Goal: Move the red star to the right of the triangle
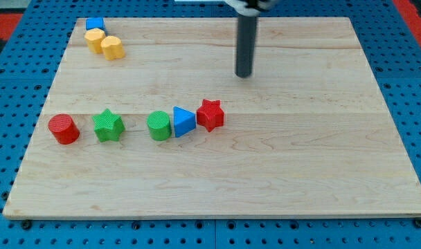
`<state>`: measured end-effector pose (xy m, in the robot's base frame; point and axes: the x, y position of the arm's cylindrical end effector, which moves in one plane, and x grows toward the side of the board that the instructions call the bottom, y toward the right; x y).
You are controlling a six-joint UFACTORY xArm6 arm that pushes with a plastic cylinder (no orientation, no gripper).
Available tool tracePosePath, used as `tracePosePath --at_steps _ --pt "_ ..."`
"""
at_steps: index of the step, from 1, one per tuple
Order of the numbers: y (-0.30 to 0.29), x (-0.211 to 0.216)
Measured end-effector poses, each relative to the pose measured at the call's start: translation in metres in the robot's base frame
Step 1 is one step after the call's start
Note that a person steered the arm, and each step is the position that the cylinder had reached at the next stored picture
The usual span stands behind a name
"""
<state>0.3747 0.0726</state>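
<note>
Rod end, my tip, has no jaws to open or close and stands on the wooden board, well above the red star and touching no block. That star sits just right of the blue triangle, touching it, with a green cylinder on the triangle's left.
</note>
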Motion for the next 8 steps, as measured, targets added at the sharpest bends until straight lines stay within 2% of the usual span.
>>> tracePosePath --at_steps 1,5,6,7,8 --pt "0.004 0.04" --pt "0.019 0.039" --pt "0.004 0.06" --pt "-0.041 0.085" --pt "-0.047 0.099"
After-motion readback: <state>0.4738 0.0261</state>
